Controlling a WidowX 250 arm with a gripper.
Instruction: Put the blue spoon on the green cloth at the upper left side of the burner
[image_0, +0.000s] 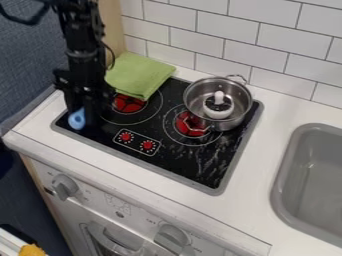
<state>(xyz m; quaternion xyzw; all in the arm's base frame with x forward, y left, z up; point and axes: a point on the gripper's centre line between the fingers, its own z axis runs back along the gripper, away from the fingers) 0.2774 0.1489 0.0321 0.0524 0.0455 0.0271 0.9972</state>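
Observation:
The black gripper (85, 100) hangs low over the left corner of the black stove top (186, 167). Directly beneath it, the rounded light-blue end of the blue spoon (77, 120) shows near the stove's left edge; the gripper hides the rest of the spoon. A folded green cloth (139, 75) lies at the upper left, partly over the stove's back edge, behind the left burner (128, 103) and to the right of the gripper.
A steel pot (217, 104) with a white and black item (218, 106) inside stands on the right burner. At the far right is a grey sink (312, 185). White tiled wall (260, 42) runs behind the counter (250, 200).

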